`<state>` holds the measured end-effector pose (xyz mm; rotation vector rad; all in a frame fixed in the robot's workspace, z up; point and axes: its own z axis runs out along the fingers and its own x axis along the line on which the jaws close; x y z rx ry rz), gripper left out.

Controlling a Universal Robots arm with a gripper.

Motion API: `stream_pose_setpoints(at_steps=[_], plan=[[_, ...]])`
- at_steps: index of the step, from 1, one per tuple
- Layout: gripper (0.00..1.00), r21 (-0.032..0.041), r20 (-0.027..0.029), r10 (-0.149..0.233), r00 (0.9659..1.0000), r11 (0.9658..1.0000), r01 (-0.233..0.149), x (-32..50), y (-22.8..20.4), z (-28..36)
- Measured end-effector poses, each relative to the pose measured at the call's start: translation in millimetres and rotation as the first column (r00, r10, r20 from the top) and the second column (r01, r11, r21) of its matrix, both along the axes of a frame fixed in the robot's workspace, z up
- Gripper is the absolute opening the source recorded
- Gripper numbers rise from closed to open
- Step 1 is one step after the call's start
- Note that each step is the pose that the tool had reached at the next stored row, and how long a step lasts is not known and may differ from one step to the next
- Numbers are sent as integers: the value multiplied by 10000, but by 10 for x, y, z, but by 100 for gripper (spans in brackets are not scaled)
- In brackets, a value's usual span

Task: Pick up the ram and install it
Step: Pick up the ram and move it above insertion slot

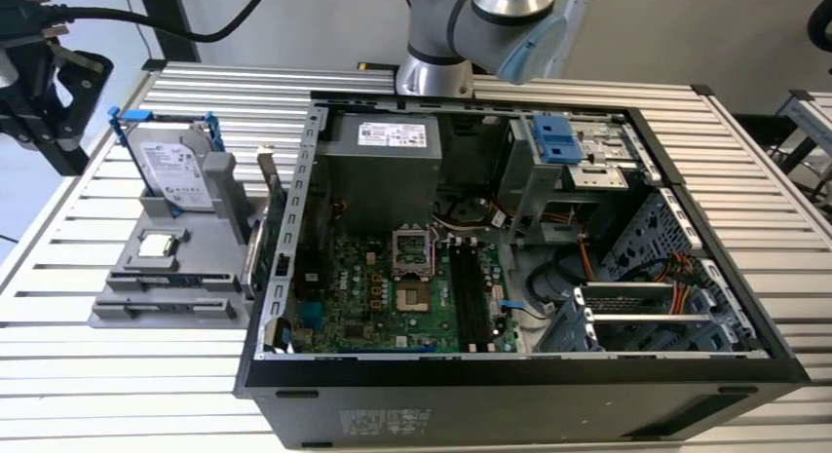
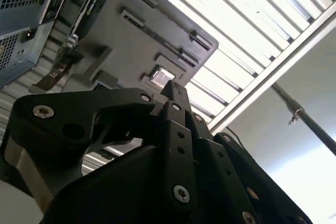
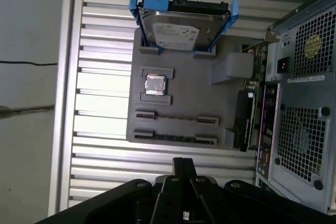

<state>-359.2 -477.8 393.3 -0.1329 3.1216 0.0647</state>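
2 fingers [image 3: 178,169] of the gripper [image 3: 184,160] are seen pressed together with nothing held, pointed down over the grey tray [image 3: 184,98]. The ram [image 3: 173,137] is seated in a tray slot, at 9 o'clock of the computer case [image 1: 520,375] in the exterior view.

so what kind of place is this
Probably a robotics lab bench for computer assembly: a robot arm stands behind an open desktop computer case on a slatted metal table, with a grey fixture tray beside it holding a hard drive.
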Motion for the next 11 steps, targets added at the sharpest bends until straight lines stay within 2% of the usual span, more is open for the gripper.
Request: stream_pose_setpoints(at_steps=[3, 6, 9, 11], plan=[[0, -31, 0, 373, 9993, 9993, -373, 0, 0, 3], [0, -58, -2, 772, 9970, 9970, -772, 0, 0, 6], [0, -72, -2, 1196, 9928, 9928, -1196, 0, 0, 8], [0, -83, -3, 1497, 9887, 9887, -1497, 0, 0, 8]])
